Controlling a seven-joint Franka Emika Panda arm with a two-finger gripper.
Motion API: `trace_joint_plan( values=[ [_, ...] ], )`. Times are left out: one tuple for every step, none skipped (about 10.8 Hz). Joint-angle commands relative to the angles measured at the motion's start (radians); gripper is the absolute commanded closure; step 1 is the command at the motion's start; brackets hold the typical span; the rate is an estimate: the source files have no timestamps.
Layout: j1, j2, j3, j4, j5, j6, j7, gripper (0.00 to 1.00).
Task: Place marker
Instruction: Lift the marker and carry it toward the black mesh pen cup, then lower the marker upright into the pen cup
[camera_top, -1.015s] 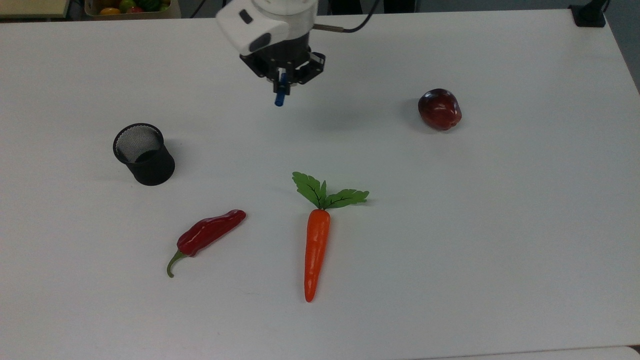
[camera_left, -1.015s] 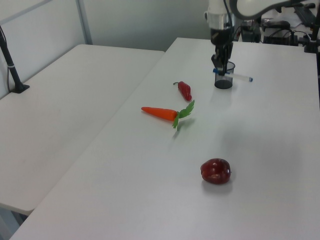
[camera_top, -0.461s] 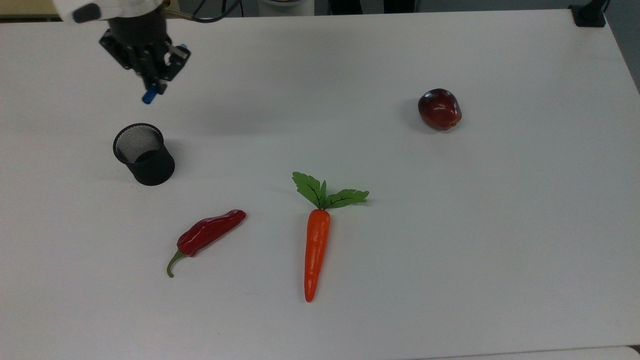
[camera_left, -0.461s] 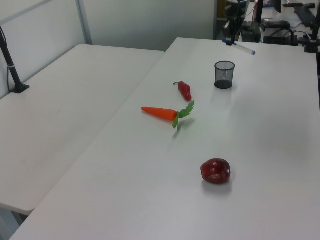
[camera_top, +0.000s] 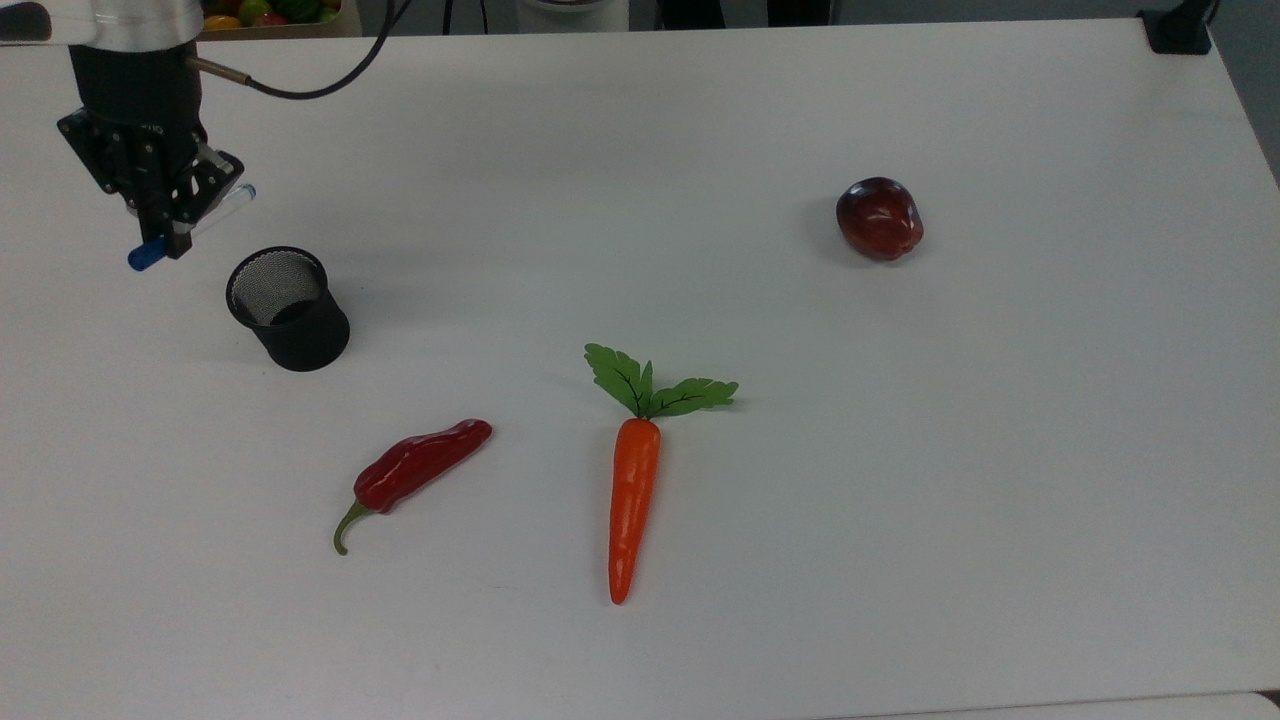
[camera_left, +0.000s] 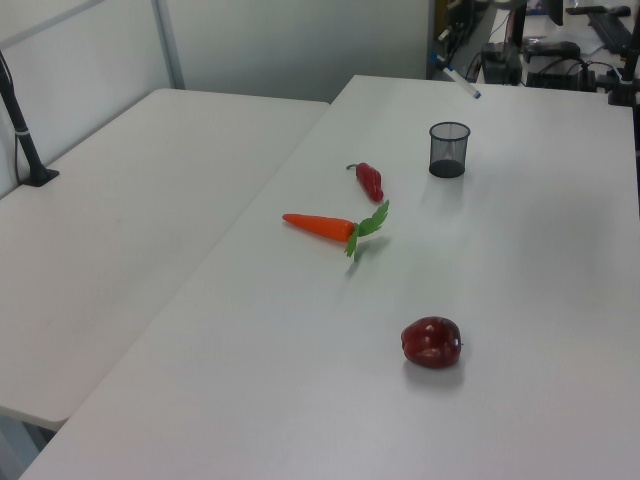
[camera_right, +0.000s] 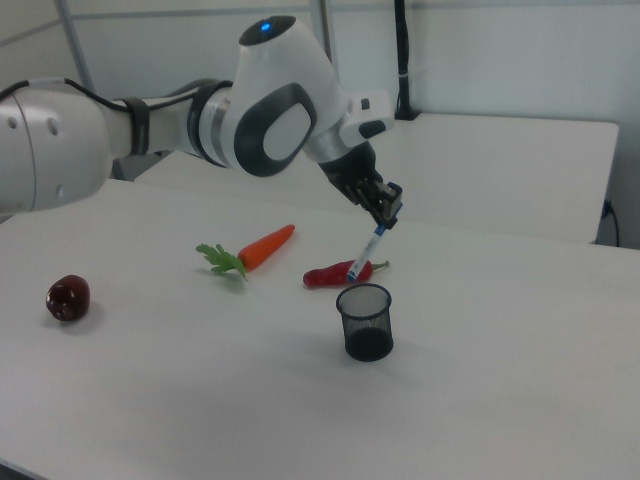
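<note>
My gripper (camera_top: 163, 232) is shut on the marker (camera_top: 146, 258), a slim white pen with blue ends, and holds it in the air at the top view's far left. The marker is tilted. Its blue cap points up and out to the top view's left of the black mesh cup (camera_top: 288, 308). In the right view the gripper (camera_right: 386, 214) hangs above and behind the cup (camera_right: 365, 320), and the marker (camera_right: 366, 248) slants down with its lower tip just over the rim. The left view has the marker (camera_left: 462, 83) high behind the cup (camera_left: 449, 149).
On the white table (camera_top: 900, 500) lie a red chili pepper (camera_top: 415, 470), an orange carrot (camera_top: 633, 500) with green leaves and a dark red apple (camera_top: 879, 218). A box of toy fruit (camera_top: 270, 12) stands past the far edge.
The gripper has carried the marker from the table's back middle to the top view's far left, past the cup. The marker has tipped to a slant.
</note>
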Motion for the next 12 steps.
trace_joint_plan(
  values=[
    [-0.002,0.025,-0.014,-0.061,-0.01,0.204,0.002,0.93],
    [-0.001,0.037,-0.014,-0.076,-0.008,0.251,0.01,0.93],
    [0.004,0.037,-0.013,-0.103,-0.008,0.288,0.016,0.91],
    [0.013,0.037,-0.014,-0.129,-0.01,0.305,0.017,0.91],
    [0.021,0.037,-0.014,-0.148,-0.01,0.313,0.017,0.91],
    [0.038,0.039,-0.014,-0.163,-0.01,0.315,0.017,0.91],
    [0.047,0.039,-0.014,-0.179,-0.01,0.319,0.017,0.91],
    [0.052,0.037,-0.014,-0.189,-0.01,0.319,0.019,0.91],
    [0.052,0.037,-0.014,-0.191,-0.01,0.318,0.032,0.91],
    [0.059,0.039,-0.014,-0.196,-0.011,0.318,0.051,0.91],
    [0.061,0.037,-0.014,-0.197,-0.011,0.318,0.053,0.9],
    [0.061,0.037,-0.014,-0.197,-0.011,0.316,0.053,0.86]
  ],
)
